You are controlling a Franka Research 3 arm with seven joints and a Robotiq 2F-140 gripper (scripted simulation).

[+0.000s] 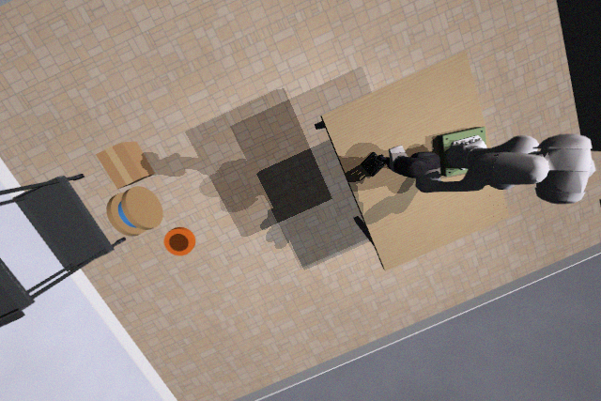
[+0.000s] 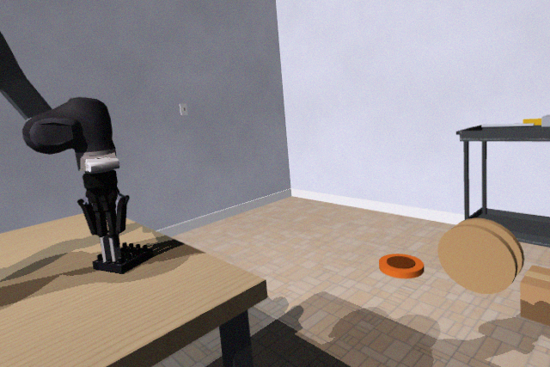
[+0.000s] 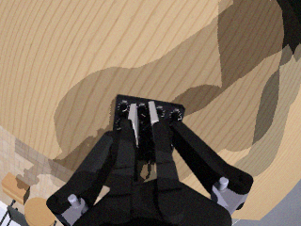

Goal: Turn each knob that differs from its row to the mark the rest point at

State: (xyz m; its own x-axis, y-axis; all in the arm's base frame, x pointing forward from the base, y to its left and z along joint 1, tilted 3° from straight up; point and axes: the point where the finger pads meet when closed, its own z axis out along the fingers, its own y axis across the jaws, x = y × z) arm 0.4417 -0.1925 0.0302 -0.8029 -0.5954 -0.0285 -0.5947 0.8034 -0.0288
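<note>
The dark knob box [image 1: 373,164] [image 2: 108,269] [image 3: 182,107] stands on the table. In the wrist view its far row shows four dark knobs with pale marks; a knob [image 3: 142,111] is second from the left, beside other knobs [image 3: 124,106] [image 3: 176,114]. My gripper [image 2: 111,259] [image 3: 143,111] points down at the box, its two pale fingertips narrowly apart on either side of that second knob. A small gap seems to show, so I read it as open. The nearer rows are mostly hidden by the fingers. The knob lines and printed names are too small to read.
The table [image 1: 426,96] [image 2: 177,274] has an edge close to the knob box. A green panel [image 1: 446,144] lies under the arm. An orange ring [image 1: 168,241] [image 2: 400,272], a round tan object [image 1: 146,207] [image 2: 475,256] and a cardboard box [image 1: 109,163] [image 2: 534,298] are on the floor.
</note>
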